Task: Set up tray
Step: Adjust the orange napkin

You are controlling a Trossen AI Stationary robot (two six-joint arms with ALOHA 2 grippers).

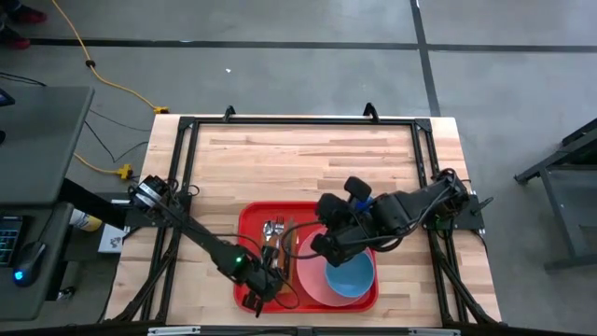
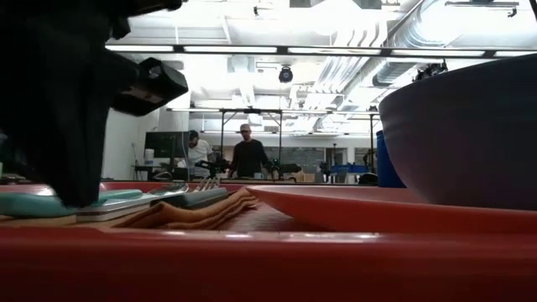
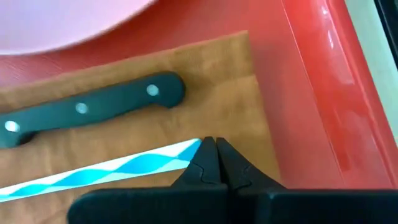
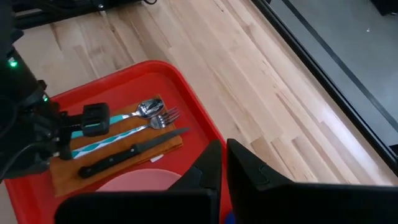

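Left gripper (image 3: 215, 163) clenched, empty, low over the napkin (image 3: 186, 112) inside the tray (image 1: 250, 224); right gripper (image 4: 224, 163) clenched above the tray's plate (image 1: 312, 280).

The left tool (image 3: 215, 163) is closed, its two dark fingers (image 3: 202, 167) pressed together with the tips just above the napkin (image 3: 186, 118). The orange-brown napkin lies flat on the red tray (image 3: 311, 93). A black-handled knife (image 3: 93, 107), with three pale rivets along its handle, rests on the napkin. A fork with a blue-and-white patterned handle (image 3: 112, 169) also lies on the napkin, one end touching or just beside the fingertips. Part of a pink plate (image 3: 62, 22) rests on the tray beyond the napkin. The tray's raised rim runs along one side.
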